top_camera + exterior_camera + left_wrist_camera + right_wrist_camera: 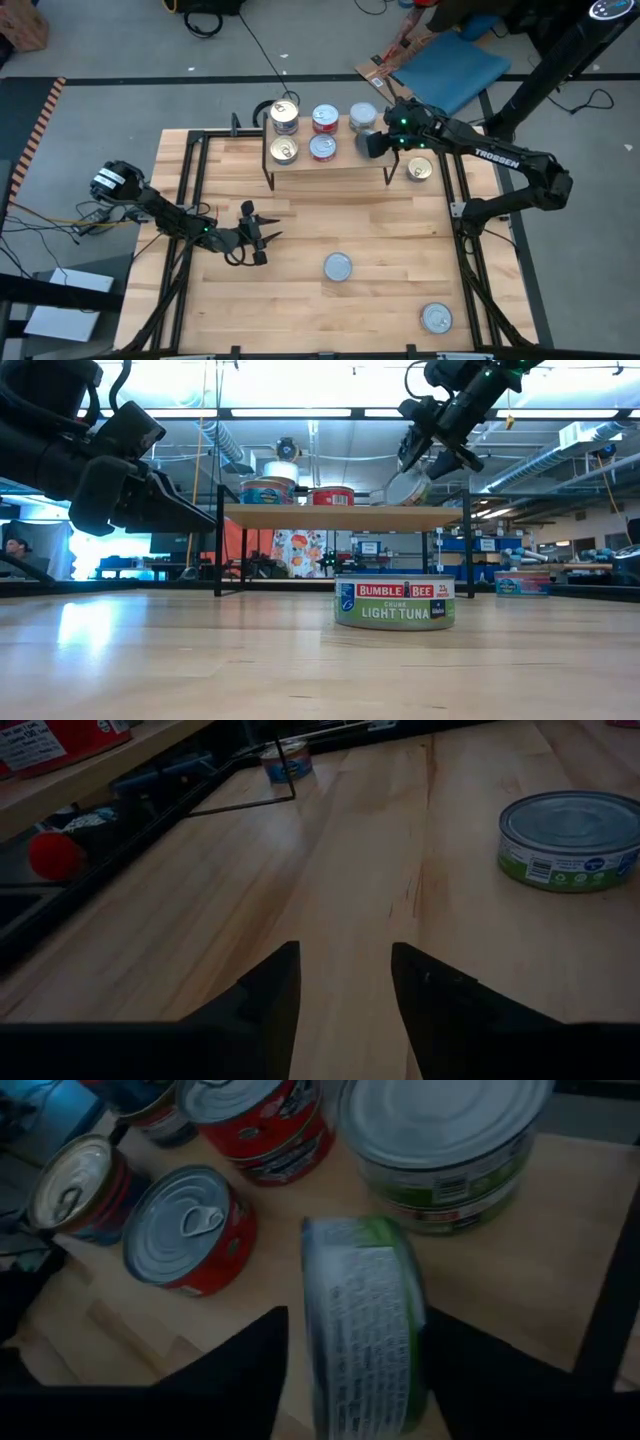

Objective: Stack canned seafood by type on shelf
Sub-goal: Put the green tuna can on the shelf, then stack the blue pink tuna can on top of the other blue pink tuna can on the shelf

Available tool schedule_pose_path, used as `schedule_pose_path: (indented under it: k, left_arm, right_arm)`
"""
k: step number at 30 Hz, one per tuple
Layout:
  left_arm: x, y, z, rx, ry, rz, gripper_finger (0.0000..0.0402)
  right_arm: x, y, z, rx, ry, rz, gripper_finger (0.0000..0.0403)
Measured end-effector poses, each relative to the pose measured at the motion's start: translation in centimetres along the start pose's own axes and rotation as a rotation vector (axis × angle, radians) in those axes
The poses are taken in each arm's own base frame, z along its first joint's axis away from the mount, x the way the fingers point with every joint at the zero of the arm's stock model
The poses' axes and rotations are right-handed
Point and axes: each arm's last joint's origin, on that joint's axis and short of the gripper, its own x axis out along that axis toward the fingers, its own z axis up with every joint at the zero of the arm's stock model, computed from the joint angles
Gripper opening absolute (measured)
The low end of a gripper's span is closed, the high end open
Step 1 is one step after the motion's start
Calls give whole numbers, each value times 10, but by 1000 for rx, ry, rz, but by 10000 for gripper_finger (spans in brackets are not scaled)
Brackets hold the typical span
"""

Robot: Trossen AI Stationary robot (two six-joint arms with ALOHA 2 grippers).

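We note the light-wood surface [330, 235] carries the small wire-legged shelf [330, 172] at its far edge, where round metal tins are grouped by label: gold-topped blue ones, red-labelled ones, green tuna. The right gripper [352, 1370], jaws spread either side of a green tuna tin [362, 1320] standing on edge, sits by the green stack [445, 1145], presumably to join its kind. The left gripper [345, 990] waits low with jaws apart near a loose flat tuna tin [570, 840].

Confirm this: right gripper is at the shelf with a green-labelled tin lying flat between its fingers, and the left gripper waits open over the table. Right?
Not quite. The tin stands tilted on its edge between the right gripper's fingers, not flat; the right wrist view shows it. The rest holds: it is at the shelf, and the left gripper waits open over the table.
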Motion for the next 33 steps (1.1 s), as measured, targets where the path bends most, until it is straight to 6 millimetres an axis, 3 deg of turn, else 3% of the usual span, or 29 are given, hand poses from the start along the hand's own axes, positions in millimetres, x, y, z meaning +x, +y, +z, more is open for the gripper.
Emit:
schedule_pose_path:
  k: [4,7,13,25,29,33]
  left_arm:
    - [0,0,0,0,0,0,163]
    - [0,0,0,0,0,0,163]
    - [0,0,0,-1,0,0,163]
    - [0,0,0,-15,0,-1,163]
    - [0,0,0,-14,0,-1,163]
    - [0,0,0,-15,0,-1,163]
  right_arm:
    - [0,0,0,3,-11,-15,265]
    - [0,1,1,9,-2,13,270]
    - [0,-1,1,10,-23,-32,242]
    - [-2,-4,-5,-66,27,-73,231]
    - [-13,7,-6,-190,49,-36,216]
    - [-26,26,-19,-344,117,12,175]
